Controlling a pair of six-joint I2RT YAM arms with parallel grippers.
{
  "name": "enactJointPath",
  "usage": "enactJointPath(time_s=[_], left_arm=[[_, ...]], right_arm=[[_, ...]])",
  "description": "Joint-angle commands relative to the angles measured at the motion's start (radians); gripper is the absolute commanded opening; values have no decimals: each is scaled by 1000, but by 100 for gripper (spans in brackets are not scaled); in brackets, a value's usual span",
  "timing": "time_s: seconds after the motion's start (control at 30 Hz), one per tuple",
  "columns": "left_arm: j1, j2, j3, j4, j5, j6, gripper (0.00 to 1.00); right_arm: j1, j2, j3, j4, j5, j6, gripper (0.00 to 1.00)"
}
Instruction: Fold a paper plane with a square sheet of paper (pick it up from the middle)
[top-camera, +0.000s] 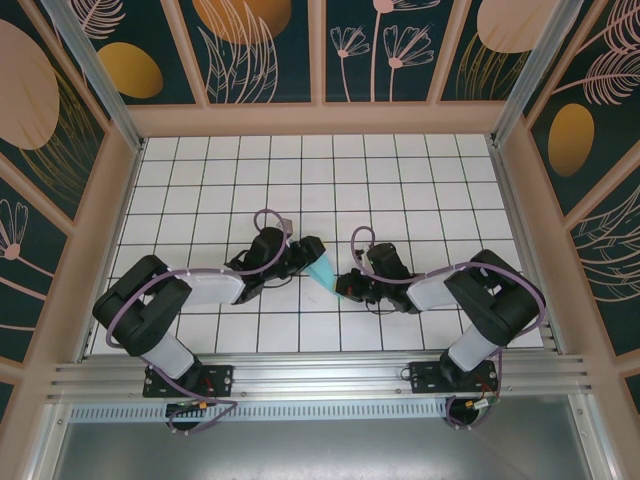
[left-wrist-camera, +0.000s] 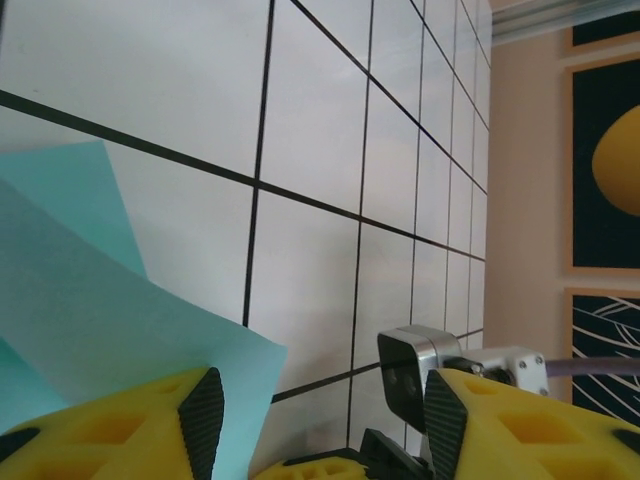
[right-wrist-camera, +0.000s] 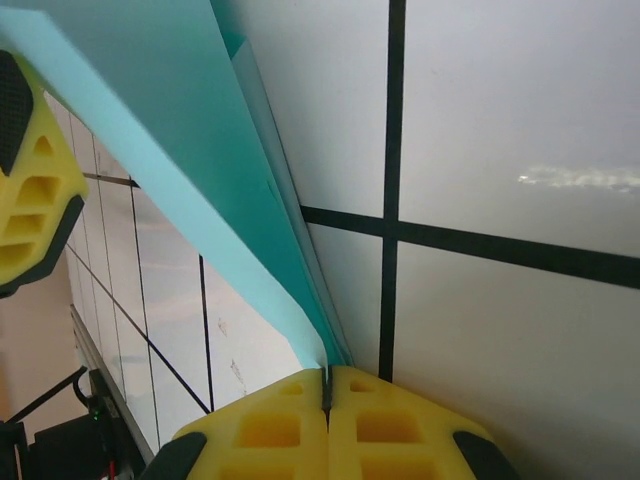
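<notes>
Your right hand (right-wrist-camera: 326, 385) is clamped on the paper (top-camera: 325, 270): in its wrist view the two yellow fingers meet flush, and the folded turquoise layers run down into the seam between them. Your left hand (left-wrist-camera: 322, 390) has its jaws apart, with the paper's corner lying by the inner face of one finger and nothing pinched. From above, the paper sits near the middle of the bench (top-camera: 400, 180), between the two hands, with the left hand at its 10 o'clock and the right at its 4 o'clock. The main risk, as I judge it, is that one narrow pinch carries the whole piece. Thin paper held by an edge droops and twists, and the loose layers may fan apart so the fold loses its line. If you swing the right hand quickly, the paper can tear at the pinch or slide out. Watch the left hand too. Its finger is touching or just beside the paper, so drawing it away sideways may drag the corner and skew the crease. Closing it from where it stands could catch a single layer and crumple it. I cannot tell whether the crease is pressed sharp, so treat it as soft.
</notes>
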Motion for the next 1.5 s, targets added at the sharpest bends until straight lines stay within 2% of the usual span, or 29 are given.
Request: enactJointPath(time_s=[0.0, 0.13, 0.27, 0.57, 0.8, 0.97, 1.1, 1.17, 1.27, 1.37, 1.47], left_arm=[[-4, 34, -10, 109, 60, -5, 59], [-7, 48, 0, 136, 83, -5, 60], [-8, 47, 3, 74, 35, -14, 60], [-8, 101, -7, 111, 29, -40, 59], [-7, 90, -43, 57, -23, -53, 57], [-7, 53, -64, 51, -47, -57, 57], [-8, 47, -31, -26, -67, -38, 57], [-7, 39, -39, 19, -45, -43, 57], [-8, -39, -64, 97, -39, -44, 59], [-8, -126, -56, 78, -47, -13, 62], [-9, -145, -33, 53, -34, -20, 62]], right_arm=[[-9, 24, -14, -9, -2, 29, 0], [-9, 16, 7, -63, 10, -11, 0], [-8, 12, 36, -123, 18, -56, 0], [-7, 31, 64, -171, 16, -83, 0], [-3, 19, 81, -222, 22, -116, 2], [-1, 15, 99, -254, 31, -146, 2], [4, 27, 118, -266, 22, -159, 3], [8, 30, 127, -282, 30, -168, 1], [11, 33, 138, -307, 43, -178, 0], [16, 35, 144, -321, 51, -190, 0], [22, 37, 149, -318, 50, -198, 0]])
